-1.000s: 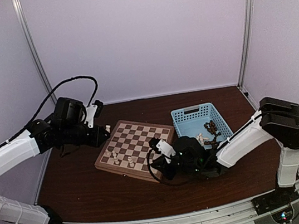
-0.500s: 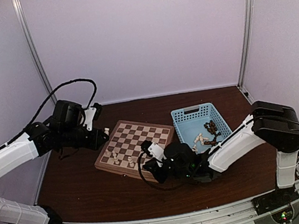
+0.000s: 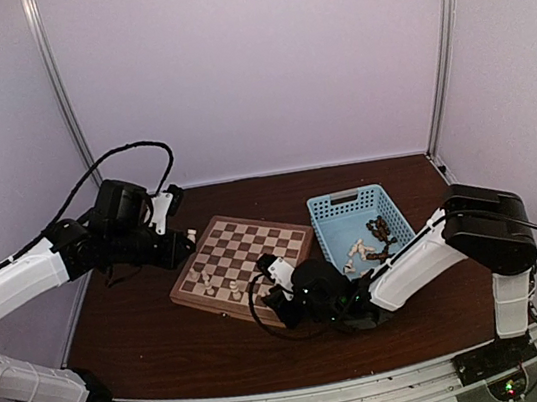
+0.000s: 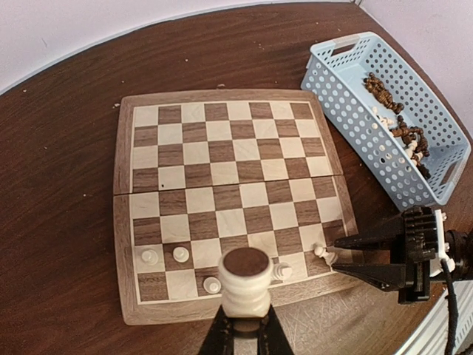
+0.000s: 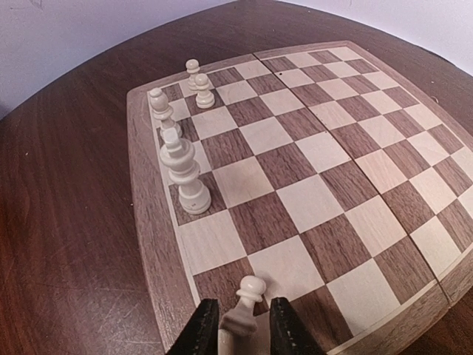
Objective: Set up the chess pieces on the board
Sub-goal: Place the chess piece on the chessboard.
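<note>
right end effector [image 5: 236, 330] narrowly straddled a white pawn [image 5: 250, 296] on an edge square of the board [image 5: 146, 222], grip unclear, likely needing a straight retreat; left end effector [image 4: 244, 327] clamped a cream piece [image 4: 245, 287].

Board [image 4: 229, 200] wood, satin; chess piece [image 4: 245, 285] smooth, glossy; basket [image 4: 353, 111] plastic; table [image 4: 59, 185] wood-grain.

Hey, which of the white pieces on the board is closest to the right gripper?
The small white pawn near the board's corner, tipped over between the right gripper's parted fingers; the other white pieces stand farther along that edge.
</note>
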Robot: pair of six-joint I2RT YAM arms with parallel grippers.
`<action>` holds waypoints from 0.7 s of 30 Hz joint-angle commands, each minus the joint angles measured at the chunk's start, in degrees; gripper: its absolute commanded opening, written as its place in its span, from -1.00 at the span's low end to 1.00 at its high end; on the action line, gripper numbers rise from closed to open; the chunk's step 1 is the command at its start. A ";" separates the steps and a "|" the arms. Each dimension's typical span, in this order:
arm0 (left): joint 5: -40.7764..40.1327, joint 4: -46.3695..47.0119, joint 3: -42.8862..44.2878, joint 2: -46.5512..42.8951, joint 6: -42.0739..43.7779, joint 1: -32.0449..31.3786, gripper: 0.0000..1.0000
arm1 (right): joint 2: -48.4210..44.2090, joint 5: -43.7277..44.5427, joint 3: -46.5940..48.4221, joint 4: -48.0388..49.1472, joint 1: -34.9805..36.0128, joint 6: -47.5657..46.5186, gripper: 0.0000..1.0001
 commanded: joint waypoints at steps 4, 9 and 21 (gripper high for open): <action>0.16 1.59 -0.33 -1.38 -0.25 0.42 -1.00 | -1.88 1.78 -0.61 0.81 0.19 0.24 -0.33; -0.12 0.88 -0.24 -1.53 -0.08 0.42 -1.00 | -3.77 1.87 -1.18 0.15 0.16 0.68 -0.19; 1.74 -7.47 1.74 0.13 -0.51 0.42 -1.00 | -10.99 2.98 0.92 -10.68 -0.07 0.82 -0.23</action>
